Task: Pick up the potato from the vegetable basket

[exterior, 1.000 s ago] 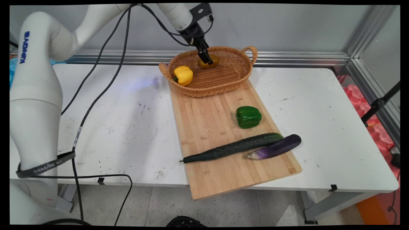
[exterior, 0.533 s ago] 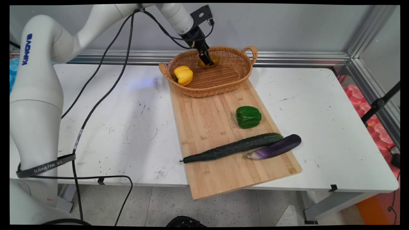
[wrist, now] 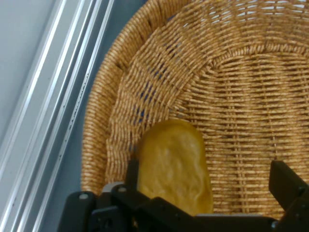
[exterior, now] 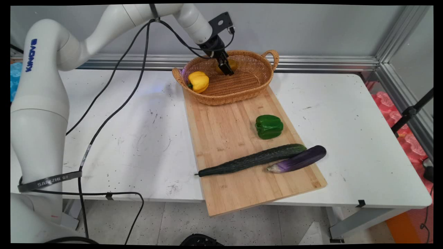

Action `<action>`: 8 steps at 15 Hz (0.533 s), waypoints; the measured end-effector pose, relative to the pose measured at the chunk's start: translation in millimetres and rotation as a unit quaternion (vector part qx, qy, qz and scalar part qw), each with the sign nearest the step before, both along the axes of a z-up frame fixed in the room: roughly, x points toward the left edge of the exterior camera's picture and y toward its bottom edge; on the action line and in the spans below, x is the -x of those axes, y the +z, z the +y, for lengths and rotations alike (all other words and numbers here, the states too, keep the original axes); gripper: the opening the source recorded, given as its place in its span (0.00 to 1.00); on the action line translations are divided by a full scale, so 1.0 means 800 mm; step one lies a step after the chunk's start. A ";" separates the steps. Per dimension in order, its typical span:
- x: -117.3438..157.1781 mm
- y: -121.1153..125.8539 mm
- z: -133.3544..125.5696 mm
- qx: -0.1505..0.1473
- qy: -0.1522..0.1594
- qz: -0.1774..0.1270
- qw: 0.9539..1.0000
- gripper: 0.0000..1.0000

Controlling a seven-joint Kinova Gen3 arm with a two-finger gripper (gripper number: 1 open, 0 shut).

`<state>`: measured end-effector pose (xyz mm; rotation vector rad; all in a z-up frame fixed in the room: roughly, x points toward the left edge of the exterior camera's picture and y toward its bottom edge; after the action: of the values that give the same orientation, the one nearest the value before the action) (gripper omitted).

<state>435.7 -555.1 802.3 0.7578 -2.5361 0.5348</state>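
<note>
Hand point(exterior: 228, 71) released, fingers spread around the yellow-brown lump point(exterior: 233, 63) at the far side of the basket point(exterior: 225, 102). One finger point(wrist: 131, 169) touched it, the other stood apart, so any grip wanted centring (rounded, likely to roll). Arm reached from the left, wrist angled down over the far rim, bench point(exterior: 138, 131) below.

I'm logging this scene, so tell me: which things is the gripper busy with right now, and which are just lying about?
At the gripper:
gripper, open, inside the wicker basket
yellow-brown lump against one finger

Lying about:
yellow pepper, also in the basket
green pepper, cucumber, eggplant on the cutting board
</note>
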 end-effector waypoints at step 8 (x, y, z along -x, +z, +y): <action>0.013 -0.014 -0.002 0.009 0.010 0.002 1.000 1.00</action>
<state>425.5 -556.9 791.3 0.7765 -2.5190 0.5623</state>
